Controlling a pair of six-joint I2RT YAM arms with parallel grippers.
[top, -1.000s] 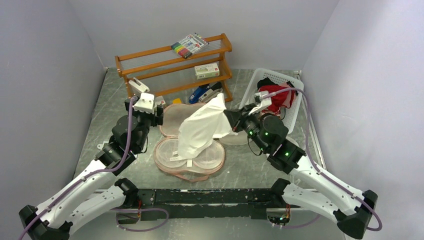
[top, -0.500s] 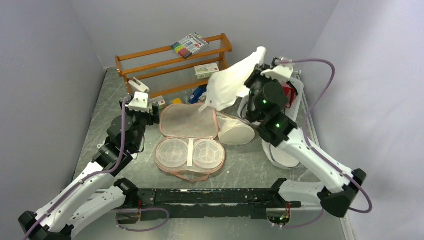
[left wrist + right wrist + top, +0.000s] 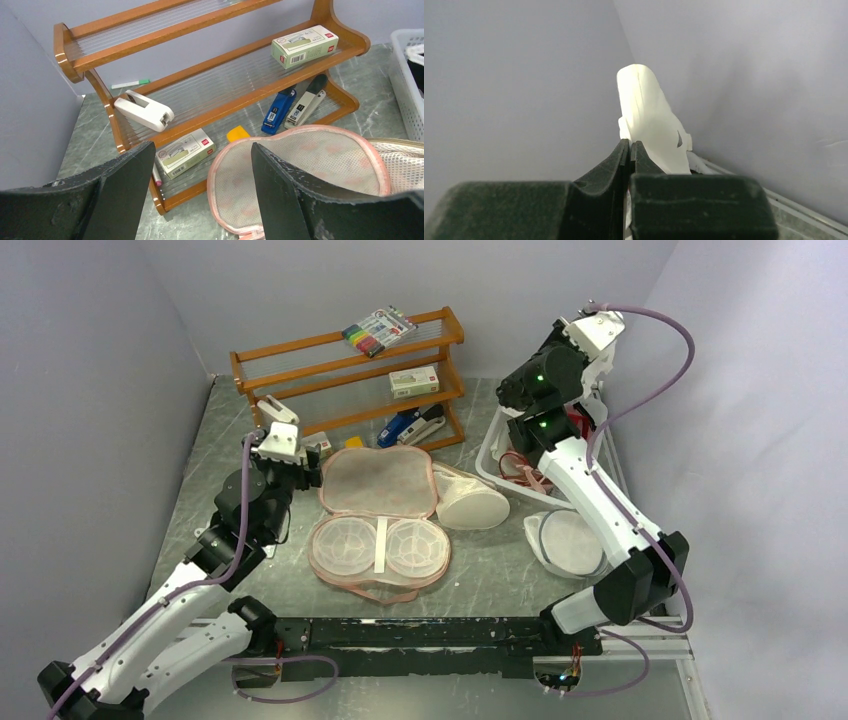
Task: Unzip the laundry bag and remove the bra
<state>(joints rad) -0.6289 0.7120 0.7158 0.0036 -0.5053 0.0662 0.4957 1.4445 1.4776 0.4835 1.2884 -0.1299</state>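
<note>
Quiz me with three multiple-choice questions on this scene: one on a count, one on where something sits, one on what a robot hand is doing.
1. How many clear domes lie in the open bag? A one; B two; C four.
2. Where is the marker pack? A in the bag; B on the floor; C on the rack's top shelf.
3. The right end effector is: A shut on the bra; B open and empty; C shut on a spoon.

Answers:
1 B: two round domes sit side by side in the bag's near half.
2 C: the pack rests on the highest shelf.
3 A: the wrist view shows white fabric pinched between shut jaws.
</note>
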